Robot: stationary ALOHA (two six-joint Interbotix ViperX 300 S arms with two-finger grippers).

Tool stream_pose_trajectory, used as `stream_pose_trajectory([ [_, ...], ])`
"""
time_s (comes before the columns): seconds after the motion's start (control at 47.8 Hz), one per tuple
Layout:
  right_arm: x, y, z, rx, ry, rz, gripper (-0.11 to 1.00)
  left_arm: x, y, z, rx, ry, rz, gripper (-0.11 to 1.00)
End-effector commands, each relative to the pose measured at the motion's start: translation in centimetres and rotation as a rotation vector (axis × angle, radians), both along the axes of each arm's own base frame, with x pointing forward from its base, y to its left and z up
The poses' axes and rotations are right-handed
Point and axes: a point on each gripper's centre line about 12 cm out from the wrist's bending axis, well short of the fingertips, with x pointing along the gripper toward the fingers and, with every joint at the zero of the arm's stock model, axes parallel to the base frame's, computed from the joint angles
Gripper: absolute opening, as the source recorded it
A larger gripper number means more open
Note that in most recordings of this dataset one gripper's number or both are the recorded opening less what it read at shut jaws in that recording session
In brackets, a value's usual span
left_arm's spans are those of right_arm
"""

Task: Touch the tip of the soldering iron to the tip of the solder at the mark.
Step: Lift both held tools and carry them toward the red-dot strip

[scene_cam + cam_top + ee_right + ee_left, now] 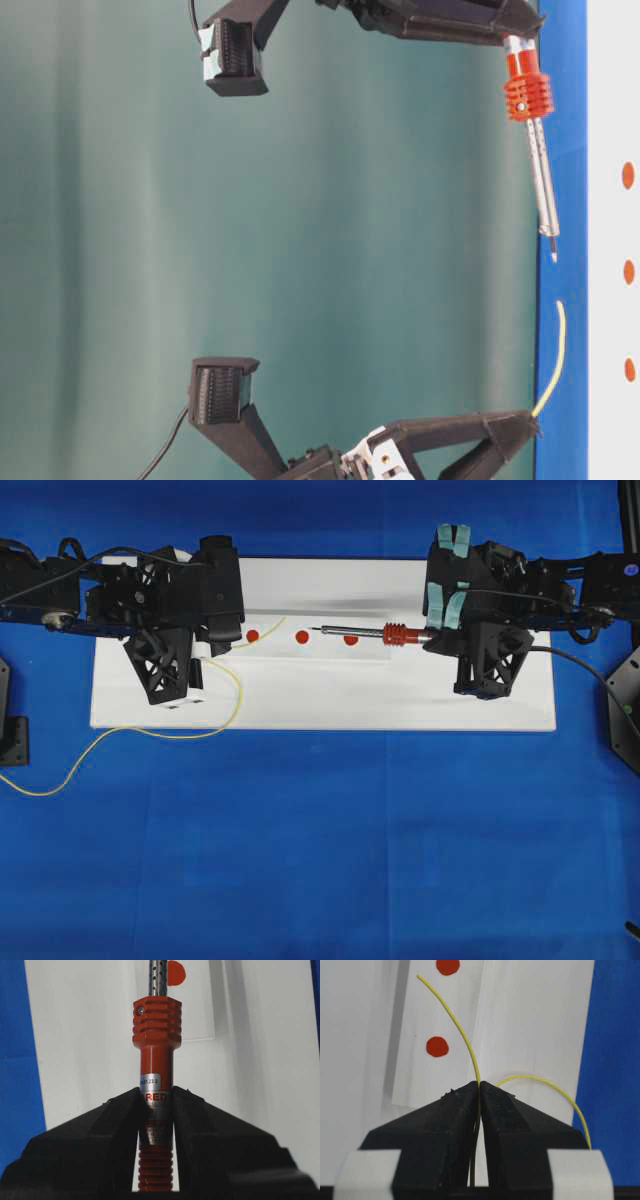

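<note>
Overhead view: left gripper [213, 648] pinches the yellow solder [262, 633] near its free end, which curves over the white board [300, 705] between the first red mark [252, 635] and the middle red mark [302, 636], the rest trailing off onto the blue cloth [320, 860]. Right gripper [440, 638] is clamped on the soldering iron [365, 634] by its red handle, shaft lying level, point toward the solder, just short of the middle mark. Table-level view: iron tip [553, 255] and solder tip [560, 305] near but apart, both off the board.
</note>
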Motion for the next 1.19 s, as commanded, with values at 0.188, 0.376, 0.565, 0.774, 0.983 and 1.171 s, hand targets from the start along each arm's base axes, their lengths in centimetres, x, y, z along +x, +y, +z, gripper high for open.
stream_pose_trajectory([
  [0.188, 0.6, -0.2, 1.1, -0.009, -0.036, -0.001, 0.06, -1.5, -0.5, 0.2, -0.019, 0.005, 0.016, 0.02],
  [0.376, 0.7, -0.2, 1.1, -0.01, -0.039, 0.0, 0.06, -2.4, -0.8, -0.9, -0.048, 0.022, 0.043, 0.02],
  [0.565, 0.7, -0.2, 1.2, -0.012, -0.041, 0.001, 0.06, -2.4, -1.0, -2.1, -0.052, 0.03, 0.044, 0.02],
  [0.774, 0.8, -0.3, 1.2, -0.014, -0.046, -0.001, 0.06, -2.5, -1.1, -2.5, -0.052, 0.03, 0.041, 0.02],
  [0.983, 1.3, -0.4, 1.2, -0.015, -0.045, 0.001, 0.06, -2.8, -1.0, -3.2, -0.054, 0.044, 0.044, 0.02],
  [1.171, 2.3, -0.5, 1.1, -0.014, -0.036, 0.004, 0.06, -2.9, -1.1, -3.3, -0.059, 0.045, 0.05, 0.02],
])
